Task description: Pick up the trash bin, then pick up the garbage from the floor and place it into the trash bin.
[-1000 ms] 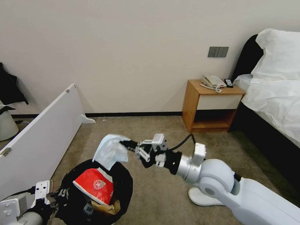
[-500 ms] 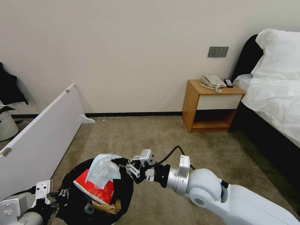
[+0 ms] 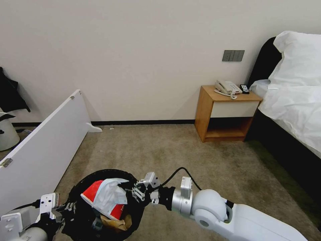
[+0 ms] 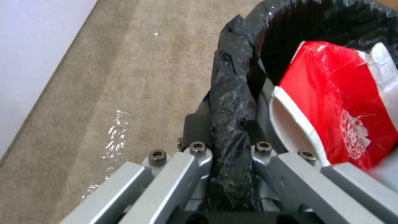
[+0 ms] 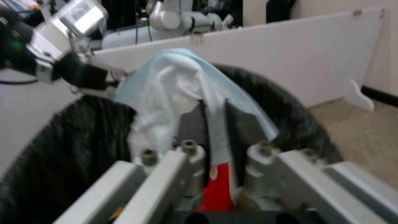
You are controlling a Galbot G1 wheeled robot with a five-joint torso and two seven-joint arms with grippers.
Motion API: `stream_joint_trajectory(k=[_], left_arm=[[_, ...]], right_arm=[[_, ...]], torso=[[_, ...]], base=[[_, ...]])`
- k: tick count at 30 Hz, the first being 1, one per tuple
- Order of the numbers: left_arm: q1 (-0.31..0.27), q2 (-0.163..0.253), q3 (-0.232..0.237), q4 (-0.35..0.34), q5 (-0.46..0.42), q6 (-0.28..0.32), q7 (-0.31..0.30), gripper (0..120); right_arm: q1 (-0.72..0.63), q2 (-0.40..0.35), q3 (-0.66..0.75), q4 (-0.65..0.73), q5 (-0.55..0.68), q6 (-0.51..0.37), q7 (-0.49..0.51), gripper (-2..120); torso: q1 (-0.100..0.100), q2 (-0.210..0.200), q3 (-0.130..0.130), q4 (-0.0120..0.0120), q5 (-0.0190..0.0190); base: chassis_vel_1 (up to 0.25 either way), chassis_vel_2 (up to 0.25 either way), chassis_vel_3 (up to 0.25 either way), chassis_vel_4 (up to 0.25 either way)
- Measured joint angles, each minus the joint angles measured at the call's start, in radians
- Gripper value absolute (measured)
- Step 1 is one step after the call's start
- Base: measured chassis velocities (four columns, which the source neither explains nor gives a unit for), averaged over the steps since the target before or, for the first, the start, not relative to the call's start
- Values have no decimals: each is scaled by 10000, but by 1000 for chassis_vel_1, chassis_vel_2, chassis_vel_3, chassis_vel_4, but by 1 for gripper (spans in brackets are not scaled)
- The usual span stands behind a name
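Left gripper: clamped on bin rim. Right gripper: releasing face mask over bin, above red packet.

Trash bin is held up off the floor at the near-left. Left gripper clamps the bin's near-left rim, one finger inside, one outside. Right gripper is over the bin's right rim, releasing a face mask that lies on a packet inside the bin. Paper bag is under the packet. Leaning board stands left of the bin; nightstand against the far wall, bed to its right.
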Motion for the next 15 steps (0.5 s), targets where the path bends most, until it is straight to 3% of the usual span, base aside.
stream_joint_trajectory(k=[4,5,15], left_arm=[[32,4,4,-2,-51,0,-11,4],[59,9,15,-2,-67,0,-16,4],[66,18,95,-3,-88,0,-54,4]], right_arm=[[-11,20,-39,-93,-57,15,4,28],[-24,21,-41,-133,-97,34,8,37],[-102,-103,-14,-66,-153,79,41,72]], torso=[[0,0,0,0,-1],[0,0,0,0,0],[0,0,0,0,0]], base=[[0,0,0,0],[0,0,0,0],[0,0,0,0]])
